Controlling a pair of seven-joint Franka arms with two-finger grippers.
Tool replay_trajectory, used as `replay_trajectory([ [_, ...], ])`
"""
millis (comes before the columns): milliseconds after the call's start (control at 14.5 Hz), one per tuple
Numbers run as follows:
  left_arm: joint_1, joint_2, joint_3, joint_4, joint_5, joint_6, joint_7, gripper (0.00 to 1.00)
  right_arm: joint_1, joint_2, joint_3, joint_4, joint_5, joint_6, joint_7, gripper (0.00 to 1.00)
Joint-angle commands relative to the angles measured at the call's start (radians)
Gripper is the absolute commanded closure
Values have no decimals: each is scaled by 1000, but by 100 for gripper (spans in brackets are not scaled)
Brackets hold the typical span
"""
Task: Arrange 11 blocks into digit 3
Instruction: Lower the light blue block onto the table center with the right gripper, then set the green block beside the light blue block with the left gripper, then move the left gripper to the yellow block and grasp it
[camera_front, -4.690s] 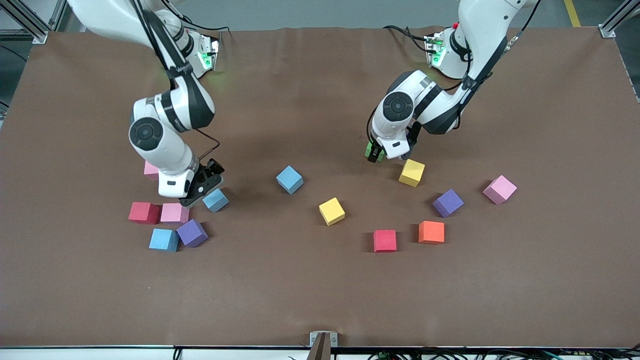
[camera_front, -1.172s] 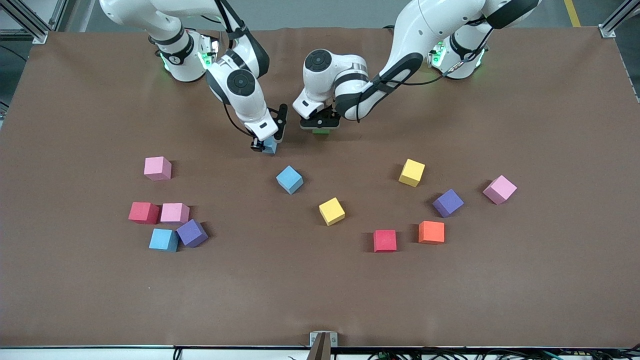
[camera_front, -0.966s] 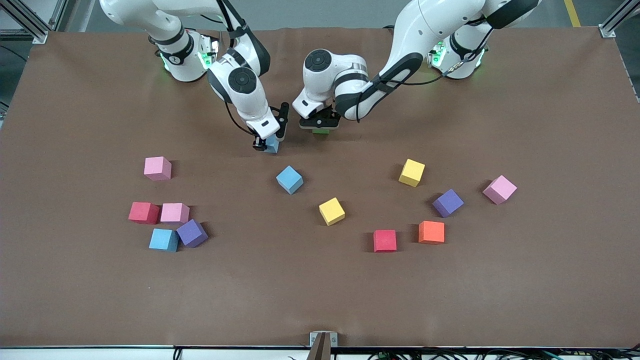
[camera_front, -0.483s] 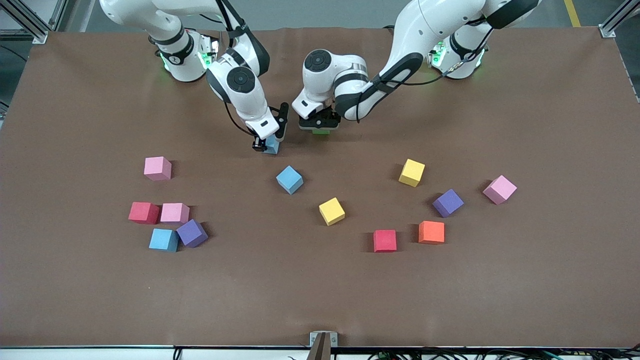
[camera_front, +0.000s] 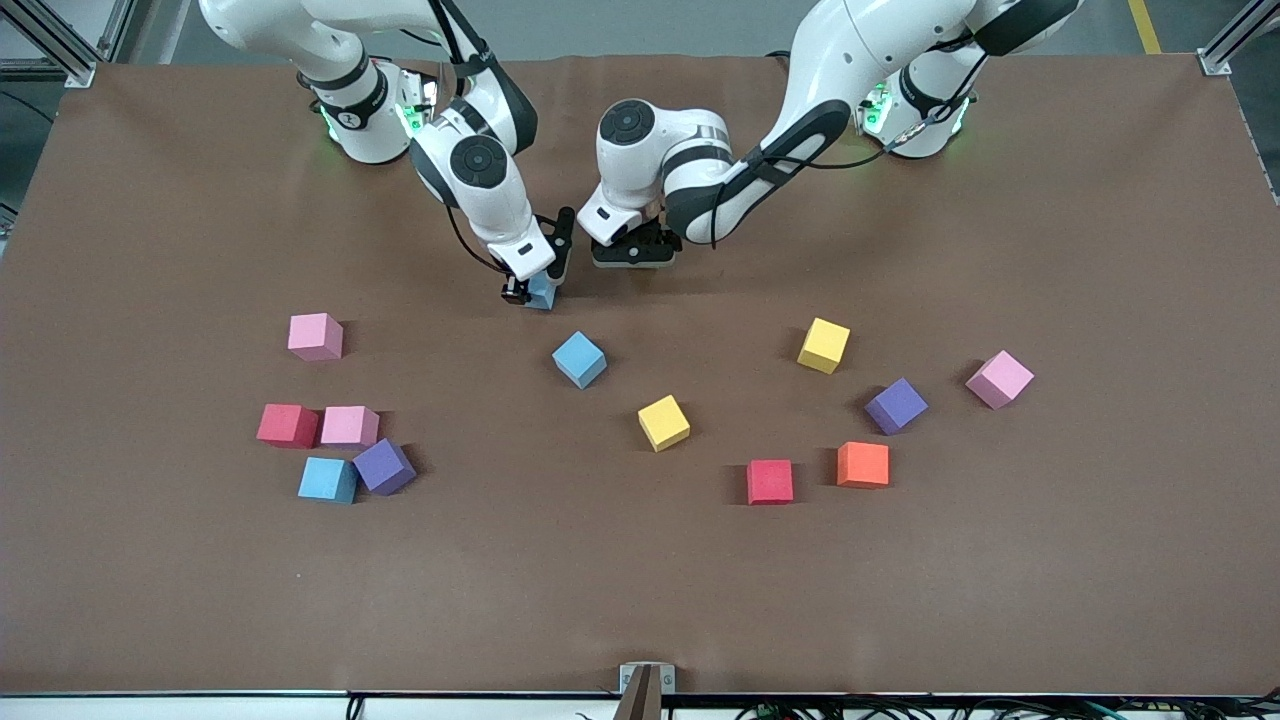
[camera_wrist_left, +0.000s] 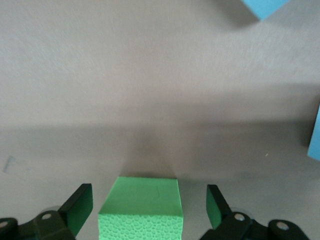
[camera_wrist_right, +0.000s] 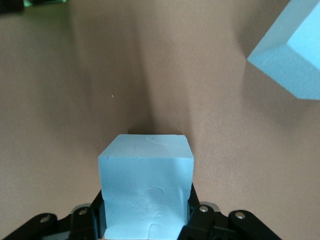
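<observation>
Now the left gripper (camera_wrist_left: 150, 210) is spread wide around a green block (camera_wrist_left: 140, 216) on the table (camera_front: 640, 580), not touching it; the right gripper (camera_wrist_right: 145, 220) pinches a blue block (camera_wrist_right: 145, 185) just beside; no digit 3 is built.

Work surface: table (camera_front: 640, 600) covered edge to edge by a matte brown sheet, faintly creased along the robots' edge. Grey floor visible past that edge, with a yellow line (camera_front: 1143, 25) on it toward the left arm's end. Aluminium frame posts (camera_front: 1230, 40) stand at both corners there. At the camera's edge: white rim, small metal bracket (camera_front: 646, 680) at mid-length, dark cables below. Lighting even, soft shadows.
</observation>
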Motion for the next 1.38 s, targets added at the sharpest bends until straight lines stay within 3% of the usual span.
replay_trajectory([
  [0,11,-75,-6,-8,-3,-64,-11,0,-19,-55,4,-58,4,12,-28,69],
  [276,91,-159,-27,-8,-58,-93,-10,0,-2,-63,4,-78,5,38,-26,69],
  [621,229,-265,-35,1,-124,-184,10,0,103,-73,4,-86,8,49,45,68],
  [897,344,-281,-35,6,-124,-185,97,0,211,-57,1,-55,63,41,96,67],
  [1310,510,-253,-35,9,-136,-178,199,1,262,-4,1,18,62,40,136,65],
])
